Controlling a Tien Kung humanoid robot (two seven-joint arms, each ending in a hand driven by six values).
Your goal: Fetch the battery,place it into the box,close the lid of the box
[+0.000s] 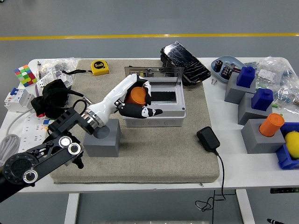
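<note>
**Left hand carries the orange battery over the open box**

The white table [233, 168] bears a grey mat [154, 154] that lies under the whole working area. On the mat, directly beneath and beyond the left hand [135, 103], stands the grey box [154, 112] with its clear lid [154, 74] tipped up at the far side. Below and to the left of the hand, under the forearm, sits an empty grey block [103, 140]. Well off to the hand's right stand more grey blocks holding blue pieces, and one holding another orange cylinder [272, 124]. A black adapter [208, 139] lies to the hand's lower right. The left hand is clasped around the orange battery [137, 96], fingers [148, 112] curled beneath and beside it, holding it above the left part of the box's opening.
</note>
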